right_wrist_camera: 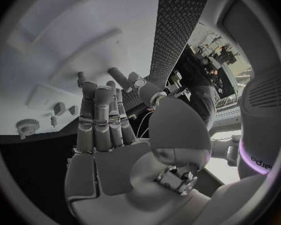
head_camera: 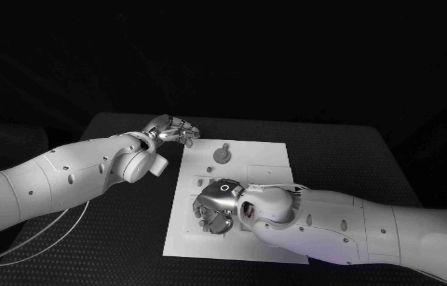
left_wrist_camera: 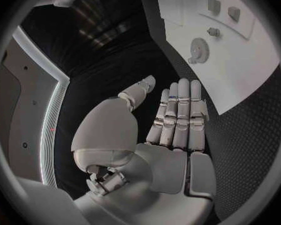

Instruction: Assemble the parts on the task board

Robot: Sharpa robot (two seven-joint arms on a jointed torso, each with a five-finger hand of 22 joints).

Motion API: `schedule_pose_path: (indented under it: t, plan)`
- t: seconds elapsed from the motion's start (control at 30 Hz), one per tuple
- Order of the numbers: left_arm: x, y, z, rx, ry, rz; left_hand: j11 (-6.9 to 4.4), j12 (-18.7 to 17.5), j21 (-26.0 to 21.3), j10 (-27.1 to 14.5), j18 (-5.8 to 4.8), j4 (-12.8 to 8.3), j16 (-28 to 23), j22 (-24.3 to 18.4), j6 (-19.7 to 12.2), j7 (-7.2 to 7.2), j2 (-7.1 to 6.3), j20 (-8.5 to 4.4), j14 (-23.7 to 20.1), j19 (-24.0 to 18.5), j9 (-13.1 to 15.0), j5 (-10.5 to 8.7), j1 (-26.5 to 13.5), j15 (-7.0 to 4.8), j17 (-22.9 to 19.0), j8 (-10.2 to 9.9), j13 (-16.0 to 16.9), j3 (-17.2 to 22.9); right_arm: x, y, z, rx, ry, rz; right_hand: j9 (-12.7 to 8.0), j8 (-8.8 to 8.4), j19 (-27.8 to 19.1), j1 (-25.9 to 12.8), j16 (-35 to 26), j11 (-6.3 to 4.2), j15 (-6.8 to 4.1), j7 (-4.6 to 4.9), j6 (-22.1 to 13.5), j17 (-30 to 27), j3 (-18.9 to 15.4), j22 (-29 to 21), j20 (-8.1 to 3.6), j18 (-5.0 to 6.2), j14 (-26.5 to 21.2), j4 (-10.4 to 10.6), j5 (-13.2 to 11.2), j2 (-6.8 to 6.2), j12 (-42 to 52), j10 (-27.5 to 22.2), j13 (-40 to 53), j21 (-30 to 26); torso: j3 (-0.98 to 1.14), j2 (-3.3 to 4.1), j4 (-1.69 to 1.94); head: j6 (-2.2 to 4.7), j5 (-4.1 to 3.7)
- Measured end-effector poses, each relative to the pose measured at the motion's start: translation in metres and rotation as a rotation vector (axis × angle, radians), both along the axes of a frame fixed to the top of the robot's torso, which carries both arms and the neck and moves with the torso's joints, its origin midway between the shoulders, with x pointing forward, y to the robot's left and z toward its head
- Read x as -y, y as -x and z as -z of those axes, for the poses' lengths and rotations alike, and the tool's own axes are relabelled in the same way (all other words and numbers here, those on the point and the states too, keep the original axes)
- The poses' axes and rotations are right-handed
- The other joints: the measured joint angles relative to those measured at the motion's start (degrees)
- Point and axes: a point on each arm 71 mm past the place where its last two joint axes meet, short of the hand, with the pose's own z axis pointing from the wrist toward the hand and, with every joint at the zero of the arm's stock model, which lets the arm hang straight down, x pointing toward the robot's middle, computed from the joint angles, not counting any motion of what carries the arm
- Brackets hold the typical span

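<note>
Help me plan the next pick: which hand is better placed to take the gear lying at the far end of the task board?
Probably left. The left hand hovers open at the task board's far-left corner, near the gear. The right hand sits over the board's near half, farther off.

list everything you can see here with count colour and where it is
table: one, black, under everything
task board: one, white plate, middle of the table
gear part: one, grey, lying on the board's far side
small parts: a few, grey, set on the board nearer than the gear
left hand: one, silver, open with fingers straight, above the table by the board's far left corner
right hand: one, silver, open, over the board's near half
</note>
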Motion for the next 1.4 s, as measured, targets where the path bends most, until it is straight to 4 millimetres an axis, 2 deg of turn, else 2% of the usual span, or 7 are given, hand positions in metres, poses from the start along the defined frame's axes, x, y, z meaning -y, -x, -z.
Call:
schedule_pose_path:
  t: [0.23,0.43,0.67,1.0,1.17,1.2,1.4]
  plan:
    - [-0.0004,0.0000,0.0000,0.000,0.000,-0.001,0.00,0.0,0.0,0.0,0.00,0.0,0.0,0.0,0.0,0.00,0.00,0.00,0.0,0.0,0.0,0.00,0.0,0.00,0.0,0.0,0.0,0.0,0.0011,-0.0012,-0.0008,0.004,-0.016,0.009,-0.1,0.00,-0.2,0.2,0.3,0.18,0.19,0.25,-0.3,-0.1,-0.4,0.0,0.17,0.03,-0.2,0.4,0.0,-0.16,0.0,-0.2,0.0,0.0,0.00,0.01,-0.01,0.01,-0.09]
    - [-0.0003,-0.0001,0.0000,0.000,0.000,-0.001,0.00,0.0,0.0,0.0,-0.01,0.0,0.0,0.0,0.0,0.00,0.00,0.00,0.2,0.0,0.0,0.00,0.0,0.21,0.1,0.0,0.0,0.0,0.0015,-0.0012,-0.0009,0.002,-0.019,0.010,0.5,1.04,-0.2,-0.3,1.0,-0.55,0.20,-0.98,1.8,0.0,0.0,0.0,0.17,0.09,-0.2,0.8,0.0,2.20,0.4,0.6,0.6,0.0,0.01,0.01,-0.01,-0.04,-0.06]
    - [-0.0004,-0.0001,0.0000,-0.001,0.000,-0.001,0.00,0.0,0.0,0.0,-0.02,0.0,0.0,0.0,0.0,0.00,0.00,0.00,0.2,0.0,0.0,0.00,0.0,0.21,0.1,0.0,0.0,0.0,0.0018,-0.0013,-0.0006,-0.002,-0.018,0.008,0.5,1.04,-0.6,-0.7,1.3,-0.52,-0.06,-1.07,1.9,0.1,-0.4,0.0,0.11,0.11,-0.8,0.3,0.0,1.80,0.4,0.5,0.6,0.0,0.01,0.02,-0.03,-0.10,-0.01]
    - [-0.0004,0.0000,0.0001,-0.001,0.000,-0.001,0.00,0.0,0.0,0.0,-0.02,0.0,0.0,0.0,0.0,0.00,0.00,0.00,0.2,0.0,0.0,0.00,0.0,0.21,0.2,0.0,-0.1,0.0,0.0014,-0.0006,-0.0005,-0.010,-0.021,-0.001,0.5,1.04,-2.6,-0.2,4.0,0.32,1.10,-1.08,1.9,1.7,-0.7,0.0,0.76,0.44,-4.0,0.1,0.0,1.26,-0.7,-1.3,0.8,1.3,0.00,0.01,-0.01,-0.18,-0.01]
    - [-0.0008,0.0000,0.0001,-0.001,0.000,-0.001,0.21,0.0,0.0,-0.2,-0.01,0.0,-0.2,0.0,0.0,0.00,0.00,0.00,0.2,0.0,0.0,0.00,0.0,0.21,0.2,0.0,0.0,0.0,0.0028,-0.0013,0.0001,-0.013,-0.017,0.001,0.5,1.04,-3.0,0.1,4.4,0.52,0.91,-1.30,2.1,1.8,-0.7,0.0,0.74,0.40,-4.4,0.1,0.0,1.58,-0.7,-1.5,0.9,1.6,-0.02,0.01,-0.01,-0.20,-0.01]
    - [-0.0009,0.0000,0.0001,-0.001,0.000,-0.002,0.21,0.0,0.0,-0.2,0.13,0.0,-0.2,0.0,0.0,0.00,0.00,0.00,0.2,0.0,0.0,0.00,0.0,0.20,0.2,0.0,0.0,0.0,0.0032,-0.0017,0.0002,-0.013,-0.017,0.002,0.5,1.03,-3.2,0.1,4.5,1.10,0.82,-1.64,2.5,1.9,-0.7,0.0,0.88,0.39,-4.8,0.1,0.0,1.58,-0.7,-2.1,1.0,1.6,-0.02,0.01,-0.01,-0.20,-0.01]
    - [-0.0009,0.0000,0.0001,-0.002,0.000,-0.002,0.20,0.0,0.0,-0.2,0.59,0.0,-0.2,0.0,0.0,0.00,0.00,0.00,0.2,0.0,0.0,0.00,0.0,0.20,0.3,0.0,0.0,0.0,0.0053,-0.0030,0.0005,-0.012,-0.019,0.012,0.1,-0.22,-4.5,-0.5,5.1,1.67,1.94,-0.30,0.9,2.0,-1.4,0.0,1.01,0.03,-6.3,0.2,0.0,-0.24,-2.1,-4.8,0.8,2.1,-0.02,-0.01,-0.01,-0.13,0.00]
